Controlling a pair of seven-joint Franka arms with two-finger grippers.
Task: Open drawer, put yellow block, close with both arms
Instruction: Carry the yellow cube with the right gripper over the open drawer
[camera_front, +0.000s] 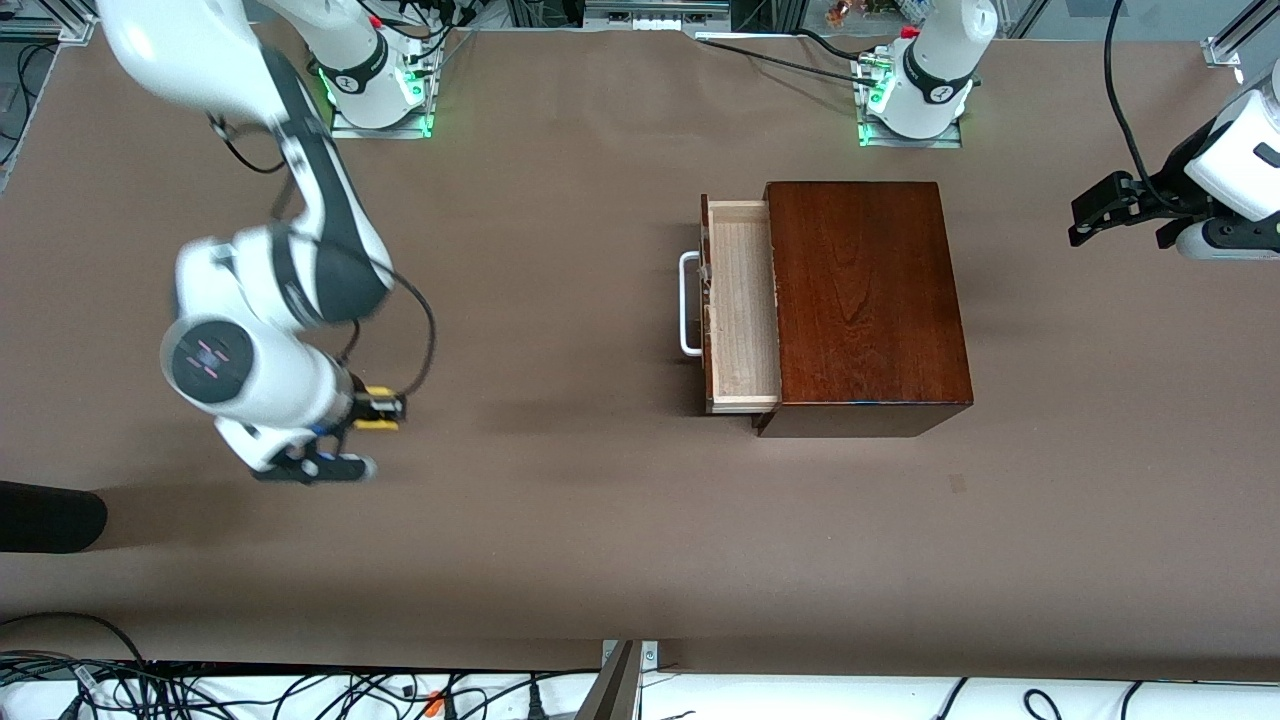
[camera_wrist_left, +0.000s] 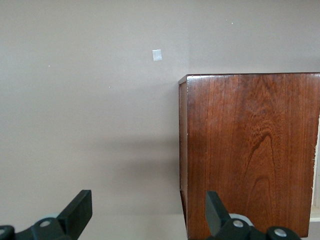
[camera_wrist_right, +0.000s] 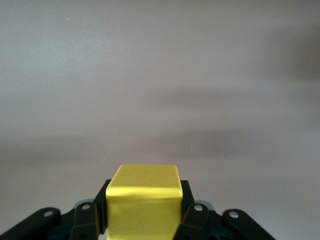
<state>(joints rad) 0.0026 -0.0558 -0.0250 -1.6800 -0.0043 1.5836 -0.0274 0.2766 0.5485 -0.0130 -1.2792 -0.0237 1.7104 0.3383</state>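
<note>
The dark reddish-brown wooden box (camera_front: 865, 300) stands toward the left arm's end of the table. Its drawer (camera_front: 742, 305) is pulled out, showing a pale empty interior and a white bar handle (camera_front: 687, 304). My right gripper (camera_front: 378, 409) is shut on the yellow block (camera_front: 376, 408), held over bare table toward the right arm's end. The block (camera_wrist_right: 144, 202) fills the space between the fingers (camera_wrist_right: 187, 207) in the right wrist view. My left gripper (camera_front: 1100, 210) is open and empty, up in the air past the box's back; its wrist view shows the box (camera_wrist_left: 250, 150).
A small pale mark (camera_wrist_left: 157, 55) lies on the brown table surface. A dark object (camera_front: 50, 515) sits at the table's edge at the right arm's end. Cables (camera_front: 300, 690) run along the edge nearest the front camera.
</note>
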